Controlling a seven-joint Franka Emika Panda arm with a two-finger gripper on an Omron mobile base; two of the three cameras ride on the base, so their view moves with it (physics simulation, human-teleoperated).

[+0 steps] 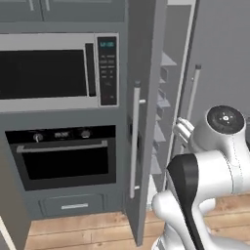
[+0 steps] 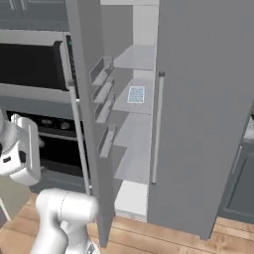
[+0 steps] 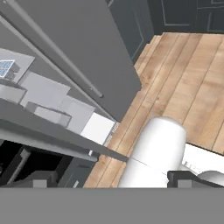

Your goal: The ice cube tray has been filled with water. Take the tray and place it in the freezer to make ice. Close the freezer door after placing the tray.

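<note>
The ice cube tray (image 2: 136, 94) already lies on a middle shelf inside the freezer (image 2: 134, 129), its blue cells of water facing up; the hand view also catches it on a shelf at far left (image 3: 5, 68). So the placing looks done, and what remains is shutting the freezer door (image 1: 141, 122), which stands wide open, edge-on to the robot, its long silver handle (image 1: 135, 141) facing left toward the microwave (image 1: 58, 68) and oven (image 1: 63, 156). The claw's state cannot be told: its fingertips barely show at the bottom of the hand view. It holds nothing visible. The fridge's other door (image 2: 208, 114) is closed on the right. Nothing stands in the door's swing over the wood floor (image 3: 188, 87), though the robot's own arm sits near the door edge.
</note>
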